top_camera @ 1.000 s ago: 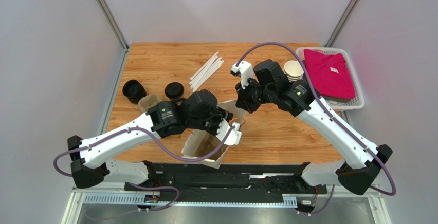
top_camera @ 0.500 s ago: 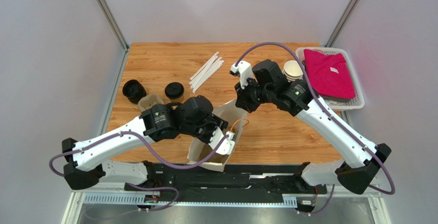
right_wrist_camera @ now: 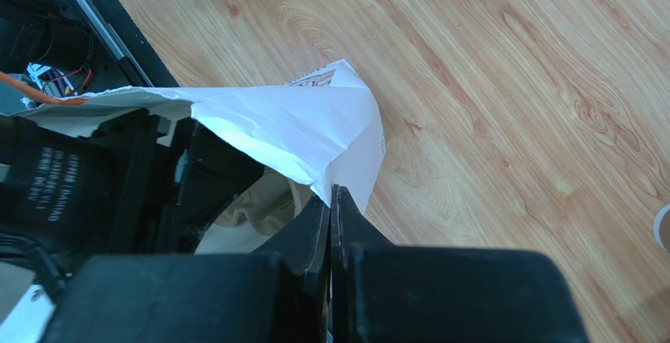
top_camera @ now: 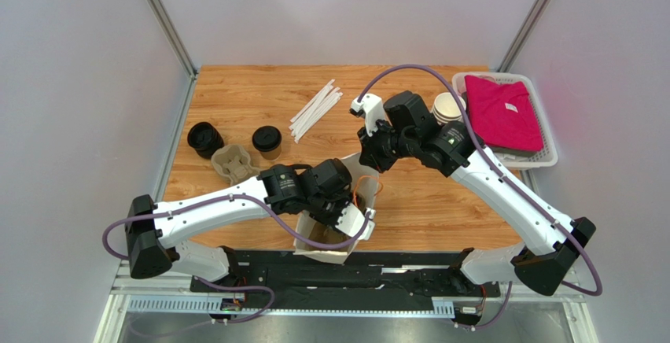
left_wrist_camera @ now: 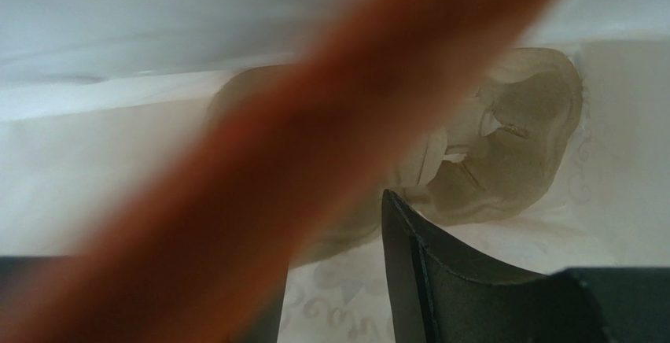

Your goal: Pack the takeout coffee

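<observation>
The takeout coffee (top_camera: 267, 140), a small kraft cup with a black lid, stands on the table at the left, apart from both grippers. A white paper bag (top_camera: 314, 239) lies open at the near edge. My right gripper (top_camera: 368, 160) is shut on the bag's rim and holds it up; the right wrist view shows its jaws (right_wrist_camera: 332, 193) pinched on the white paper (right_wrist_camera: 299, 123). My left gripper (top_camera: 340, 215) reaches into the bag's mouth. In the left wrist view it (left_wrist_camera: 334, 280) is open and empty, facing the bag's inner wall (left_wrist_camera: 118, 162), with a blurred orange handle (left_wrist_camera: 314, 146) across the lens.
A beige crumpled shape (left_wrist_camera: 503, 154) lies deep in the bag. A pulp cup tray (top_camera: 232, 162) and a black lid stack (top_camera: 204, 138) sit at the left. White straws (top_camera: 314, 107) lie at the back. Lidless cups (top_camera: 448, 107) stand by a white basket (top_camera: 546, 154) with pink cloth.
My left arm has moved down and toward the near edge, taking its gripper further into the bag and uncovering the pulp tray. The bag's bottom has shifted right. The right gripper has kept its hold.
</observation>
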Robot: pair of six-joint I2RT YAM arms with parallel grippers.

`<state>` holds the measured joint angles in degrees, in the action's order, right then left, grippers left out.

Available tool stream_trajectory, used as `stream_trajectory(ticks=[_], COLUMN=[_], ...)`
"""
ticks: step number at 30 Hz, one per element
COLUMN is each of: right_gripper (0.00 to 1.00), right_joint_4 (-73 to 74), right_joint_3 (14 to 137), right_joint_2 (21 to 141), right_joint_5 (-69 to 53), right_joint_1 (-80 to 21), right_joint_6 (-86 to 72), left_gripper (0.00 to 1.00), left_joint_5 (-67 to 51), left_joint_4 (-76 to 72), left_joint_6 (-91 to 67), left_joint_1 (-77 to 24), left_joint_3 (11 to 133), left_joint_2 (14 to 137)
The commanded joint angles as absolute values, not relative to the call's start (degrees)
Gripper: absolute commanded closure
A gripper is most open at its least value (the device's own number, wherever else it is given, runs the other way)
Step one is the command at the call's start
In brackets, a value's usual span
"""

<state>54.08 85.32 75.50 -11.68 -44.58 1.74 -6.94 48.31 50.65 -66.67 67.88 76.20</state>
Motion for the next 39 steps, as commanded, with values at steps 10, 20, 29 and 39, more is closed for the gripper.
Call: stream_trajectory(ticks=[10,20,29,39], right_gripper=[1.0,1.0,1.0,1.0], right_joint_4=[52.21,52.29,52.12,51.15], right_joint_3=[84.73,84.11,84.37,85.16], right_joint_2=[73.57,73.83,74.79,74.36], right_joint_5=[-14.06,-14.06,-10.2,-7.56], right_joint_1=[-44.91,-44.82,-42.28,-40.87], right_joint_6=[1.41,3.07,3.87,3.78], left_gripper=[0.43,0.43,0.32,0.19], left_joint_5=[-9.05,-10.81,-14.77,-14.24], left_joint_4=[42.27,44.65,50.36,50.81], left_joint_6=[51.5,54.49,49.13,43.34], left_joint_1=[-64.52,-61.35,-61.52,-62.05], left_joint_3=[64.95,63.55,75.92,80.51], left_joint_2=[85.25,88.5,78.32,68.39])
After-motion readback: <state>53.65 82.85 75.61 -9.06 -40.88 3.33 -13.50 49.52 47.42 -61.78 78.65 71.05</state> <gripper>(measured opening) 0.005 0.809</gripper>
